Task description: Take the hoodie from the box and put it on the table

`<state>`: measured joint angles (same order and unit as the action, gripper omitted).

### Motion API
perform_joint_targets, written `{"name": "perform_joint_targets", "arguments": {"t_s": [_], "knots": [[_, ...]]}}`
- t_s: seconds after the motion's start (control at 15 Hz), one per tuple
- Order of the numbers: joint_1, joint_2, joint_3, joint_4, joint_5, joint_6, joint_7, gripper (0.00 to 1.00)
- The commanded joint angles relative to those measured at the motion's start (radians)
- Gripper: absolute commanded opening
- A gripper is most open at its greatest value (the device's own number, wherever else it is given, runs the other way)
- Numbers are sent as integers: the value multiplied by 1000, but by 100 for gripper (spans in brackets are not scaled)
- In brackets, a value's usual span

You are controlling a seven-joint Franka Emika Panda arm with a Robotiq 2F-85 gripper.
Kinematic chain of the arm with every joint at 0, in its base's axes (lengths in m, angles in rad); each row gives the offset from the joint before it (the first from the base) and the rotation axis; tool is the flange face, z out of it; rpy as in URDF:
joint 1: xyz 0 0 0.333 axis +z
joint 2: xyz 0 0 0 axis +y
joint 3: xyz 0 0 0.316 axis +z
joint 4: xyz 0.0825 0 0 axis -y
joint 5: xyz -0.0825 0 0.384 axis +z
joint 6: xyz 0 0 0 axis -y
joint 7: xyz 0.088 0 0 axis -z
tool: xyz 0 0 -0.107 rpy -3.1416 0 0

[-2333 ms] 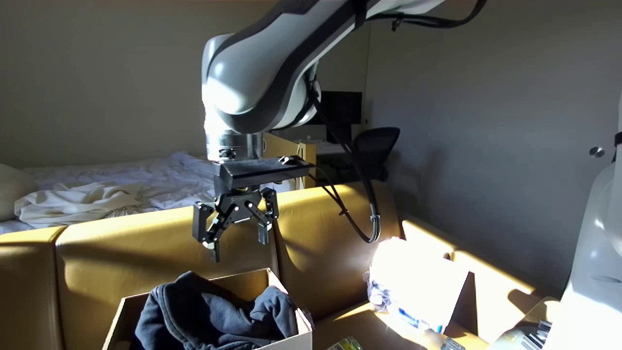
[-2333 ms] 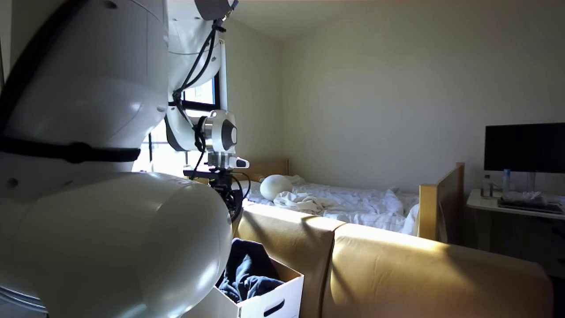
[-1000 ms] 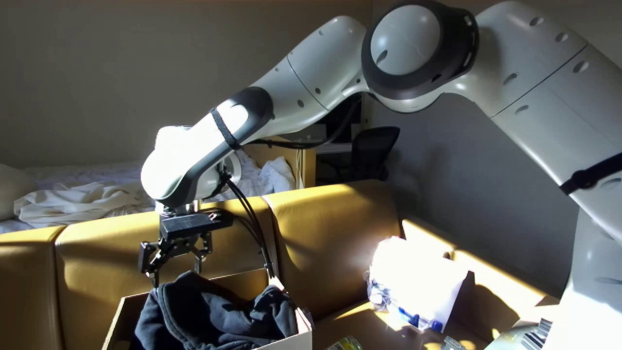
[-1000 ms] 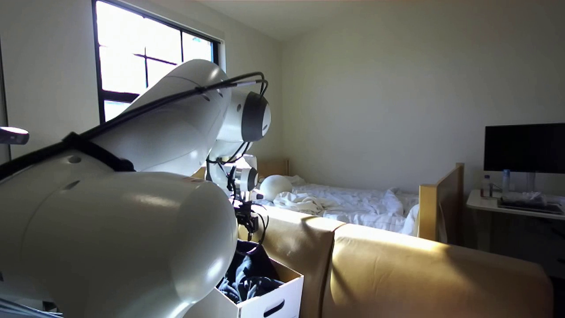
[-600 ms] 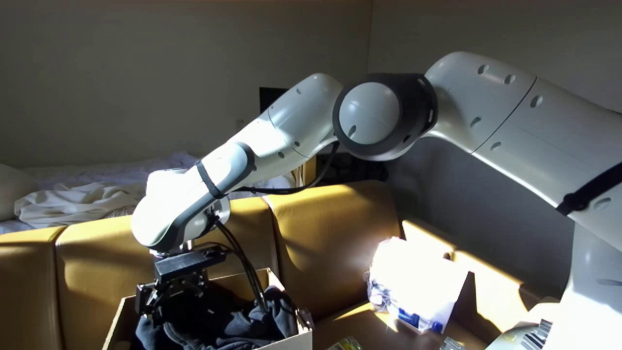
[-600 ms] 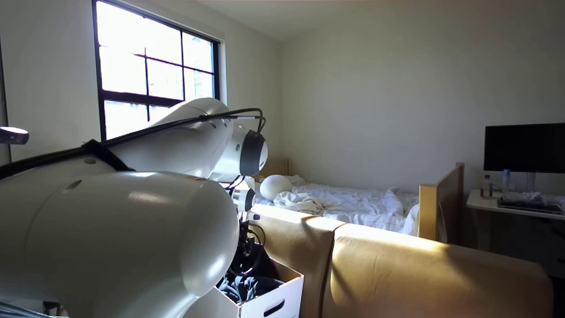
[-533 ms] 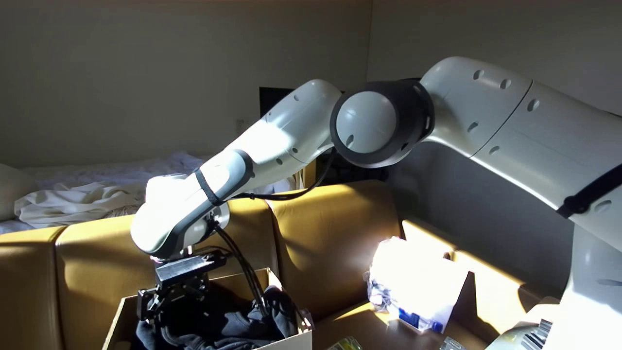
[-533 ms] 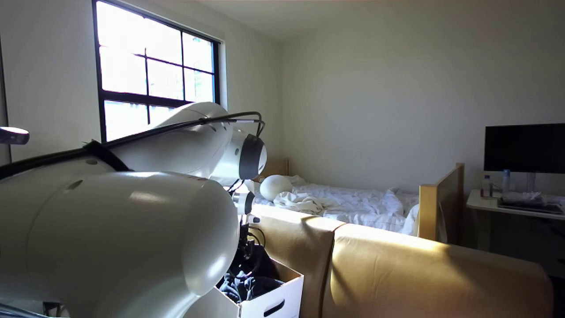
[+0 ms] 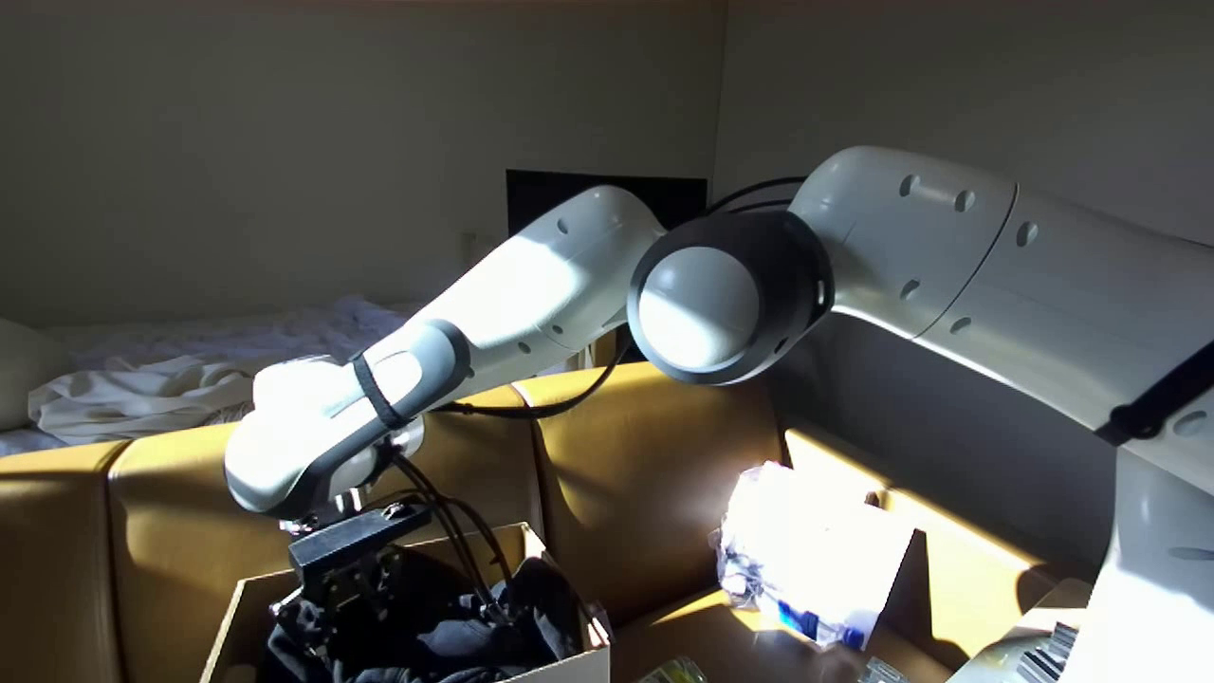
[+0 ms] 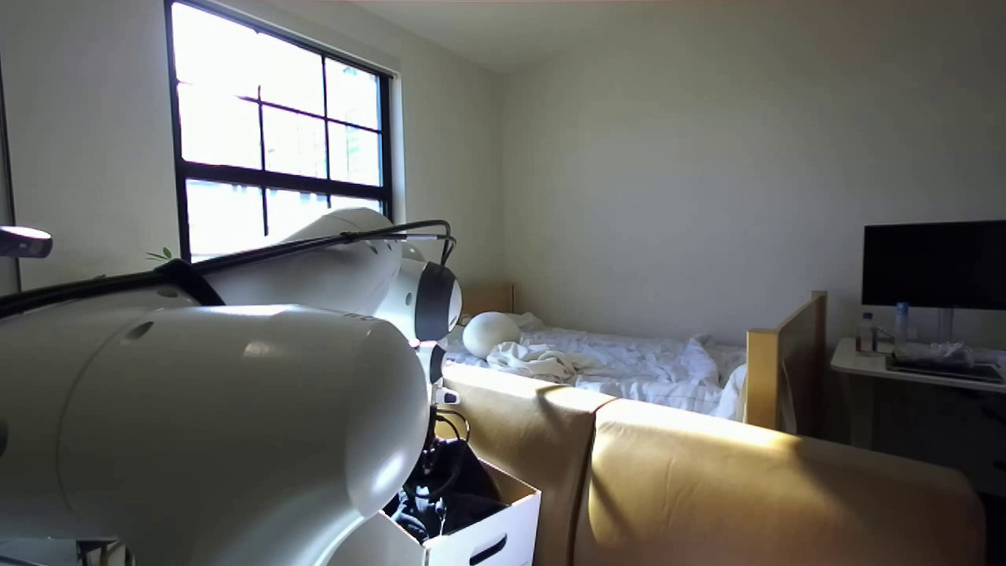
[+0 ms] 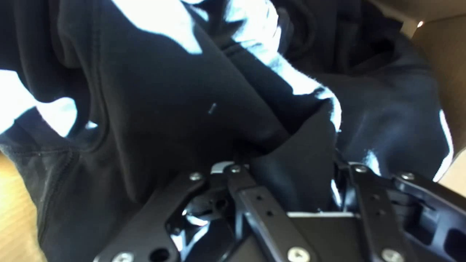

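Note:
The dark navy hoodie [image 9: 455, 640] lies bunched in the white cardboard box [image 9: 564, 670], and both show in both exterior views. My gripper [image 9: 343, 617] is down at the box's left part, its fingertips sunk in the cloth. In the wrist view, hoodie fabric [image 11: 174, 102] fills most of the picture. A fold of it rises between the finger linkages of the gripper [image 11: 295, 171], which stand partly apart. The fingertips themselves are hidden, so whether they pinch the cloth does not show. The table is out of view.
The box stands against a tan leather sofa [image 9: 654, 455]. A sunlit white box [image 9: 825, 560] with plastic-wrapped things sits to the right on the seat. Cables [image 9: 455, 541] hang from the wrist over the box. Behind are a bed [image 10: 629, 369] and a desk [image 10: 857, 358] with a monitor.
The arm has come left and down from above the box, and the gripper has sunk into the hoodie. Over the last half second its jaws have drawn closer together.

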<state>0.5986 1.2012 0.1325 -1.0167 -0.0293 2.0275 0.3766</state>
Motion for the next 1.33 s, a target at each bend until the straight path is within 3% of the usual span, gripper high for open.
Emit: {"name": "perform_joint_targets", "arguments": {"t_s": [0.0, 0.2, 0.6, 0.87, 1.07, 1.27], "knots": [[-67, 16, 86, 38, 70, -118, -132, 20], [-112, -23, 127, 20, 114, -211, -155, 9], [-116, -179, 136, 2, 79, -217, -107, 10], [-73, -309, 103, -2, 2, -235, -87, 9], [-46, -404, 48, 3, -61, -252, 30, 9], [-68, -492, 20, -8, -40, -228, 136, 9]]}}
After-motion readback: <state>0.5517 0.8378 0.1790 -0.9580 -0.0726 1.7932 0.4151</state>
